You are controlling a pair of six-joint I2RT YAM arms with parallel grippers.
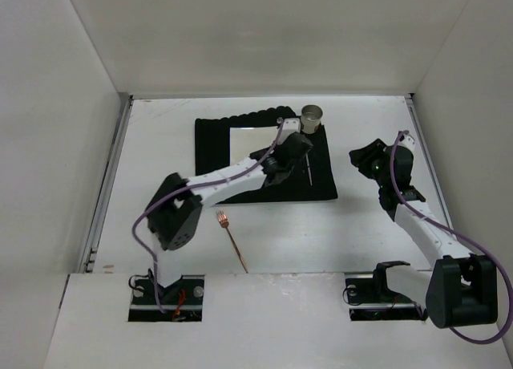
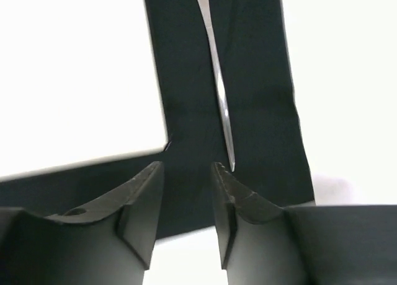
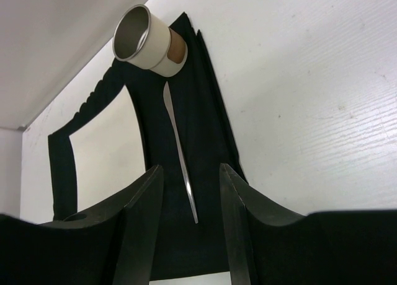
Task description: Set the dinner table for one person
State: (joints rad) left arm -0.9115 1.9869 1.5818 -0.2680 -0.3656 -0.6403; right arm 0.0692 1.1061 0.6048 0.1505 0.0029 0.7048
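Observation:
The white dinner table (image 1: 361, 225) carries a black ribbed mat (image 1: 321, 184) with a white square plate (image 1: 244, 140) on it. A silver knife (image 1: 309, 170) lies on the mat's right strip, beside the plate. A metal cup (image 1: 311, 117) stands at the mat's far right corner. A copper fork (image 1: 232, 239) lies on the table near the left arm's base. My left gripper (image 1: 298, 148) hovers over the mat, open and empty (image 2: 189, 167), with the knife (image 2: 220, 93) just ahead of its right finger. My right gripper (image 1: 357, 156) is open and empty (image 3: 191, 168), right of the mat.
White walls enclose the table at the back and both sides. The right wrist view shows the cup (image 3: 149, 40), knife (image 3: 180, 155), plate (image 3: 102, 149) and mat (image 3: 211, 124). Bare table (image 3: 310, 80) lies right of the mat.

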